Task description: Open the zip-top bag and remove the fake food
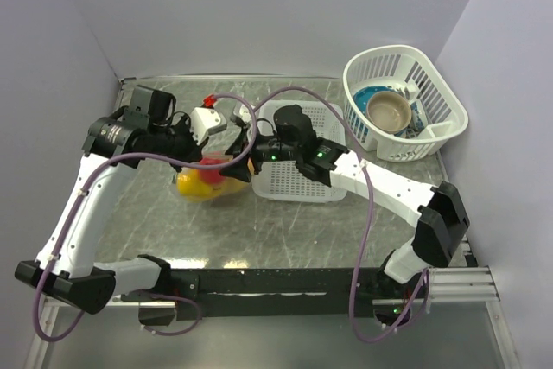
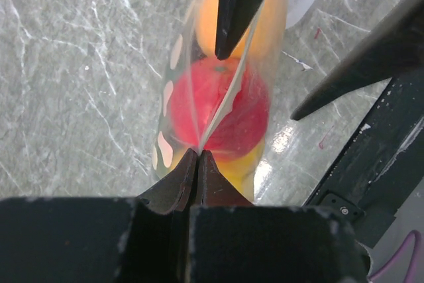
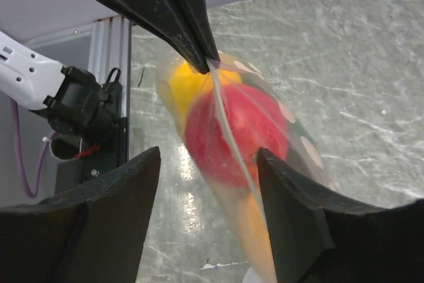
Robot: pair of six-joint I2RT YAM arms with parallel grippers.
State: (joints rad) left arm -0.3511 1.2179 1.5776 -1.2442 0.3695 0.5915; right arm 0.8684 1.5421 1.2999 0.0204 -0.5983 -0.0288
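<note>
The zip-top bag (image 2: 173,107), clear with white dots, hangs just above the table at centre left. My left gripper (image 2: 199,154) is shut on its white zip strip (image 2: 222,107). Through the plastic I see the fake food: a red round one (image 2: 222,120), a yellow piece (image 1: 194,186) and an orange piece (image 2: 265,28). My right gripper (image 3: 209,155) is open. Its fingers (image 3: 285,190) straddle the far end of the bag (image 3: 265,120), and the strip runs close to the right-hand finger. From the top view the two grippers (image 1: 226,158) meet over the bag (image 1: 207,181).
A white lattice basket (image 1: 445,101) at the back right holds a bowl and dishes. A flat white lattice tray (image 1: 298,181) lies under my right arm. A small white object with a red part (image 1: 207,118) sits behind the left gripper. Walls close in left and right.
</note>
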